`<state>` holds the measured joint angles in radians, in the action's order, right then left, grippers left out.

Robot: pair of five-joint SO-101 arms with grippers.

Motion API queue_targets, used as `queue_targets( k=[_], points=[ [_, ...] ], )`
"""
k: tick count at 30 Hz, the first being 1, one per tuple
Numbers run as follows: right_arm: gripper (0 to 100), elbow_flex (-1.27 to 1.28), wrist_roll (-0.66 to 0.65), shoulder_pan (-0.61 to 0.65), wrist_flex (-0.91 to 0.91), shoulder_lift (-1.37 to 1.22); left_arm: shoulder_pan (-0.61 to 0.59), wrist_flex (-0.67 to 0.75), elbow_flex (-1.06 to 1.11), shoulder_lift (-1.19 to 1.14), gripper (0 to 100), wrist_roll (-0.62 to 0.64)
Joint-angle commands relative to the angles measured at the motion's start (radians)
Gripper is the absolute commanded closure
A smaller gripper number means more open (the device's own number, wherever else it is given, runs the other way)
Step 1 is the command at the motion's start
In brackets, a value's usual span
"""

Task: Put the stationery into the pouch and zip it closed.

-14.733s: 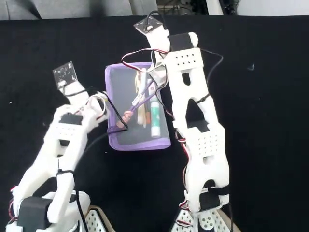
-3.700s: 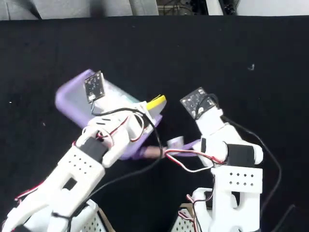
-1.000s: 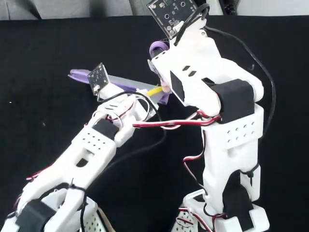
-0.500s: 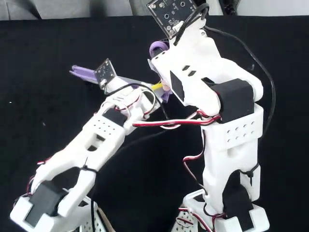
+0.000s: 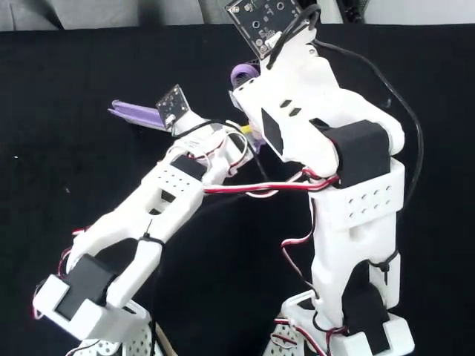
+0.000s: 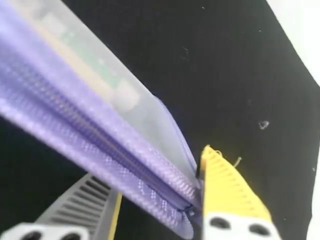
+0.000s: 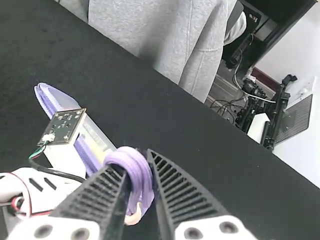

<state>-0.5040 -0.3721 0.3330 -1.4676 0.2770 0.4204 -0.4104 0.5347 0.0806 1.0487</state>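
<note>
Left gripper is part open around the zip-end corner of the pouch, held edge-up over the black table. Stationery shows through its clear wall. Right gripper pinches a purple loop, possibly the zip pull.

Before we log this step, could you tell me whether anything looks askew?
Yes: the pouch stands on edge rather than flat, its zipper end between the left gripper's open fingers, while the right gripper pinches a purple loop.
</note>
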Motion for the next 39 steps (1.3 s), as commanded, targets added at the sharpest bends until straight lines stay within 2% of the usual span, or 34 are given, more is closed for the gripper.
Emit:
queue_targets(
  k=[1,6,11,16,19,22,24,29,35,39],
  points=[
    [98.7,-0.047,0.006,0.008,0.002,0.008,-0.028,-0.046,-0.036,0.110,75,0.003],
    [98.7,-0.045,0.006,0.008,0.002,0.008,-0.036,-0.043,-0.045,0.084,75,0.002],
    [98.7,-0.045,0.006,0.008,0.000,0.010,-0.022,0.032,-0.062,-0.038,76,0.000],
    [98.7,-0.045,0.006,0.008,0.000,0.010,-0.013,0.011,-0.088,-0.044,89,-0.009],
    [98.7,-0.045,0.006,0.008,0.002,0.008,-0.015,0.011,-0.088,-0.044,97,-0.066],
    [98.7,-0.047,0.006,-0.015,0.002,0.010,-0.019,0.009,-0.084,-0.038,97,-0.068],
    [98.7,-0.053,0.006,-0.046,0.002,0.010,-0.042,0.003,-0.076,-0.003,97,-0.068],
    [98.7,-0.094,0.006,-0.123,-0.005,0.012,-0.136,-0.130,-0.088,0.160,97,-0.068],
    [98.7,-0.166,0.006,-0.121,-0.086,0.012,-0.272,-0.195,-0.085,0.367,97,-0.068],
    [98.7,-0.180,0.009,-0.121,-0.140,0.010,-0.312,-0.210,-0.088,0.471,97,-0.068]
  ],
)
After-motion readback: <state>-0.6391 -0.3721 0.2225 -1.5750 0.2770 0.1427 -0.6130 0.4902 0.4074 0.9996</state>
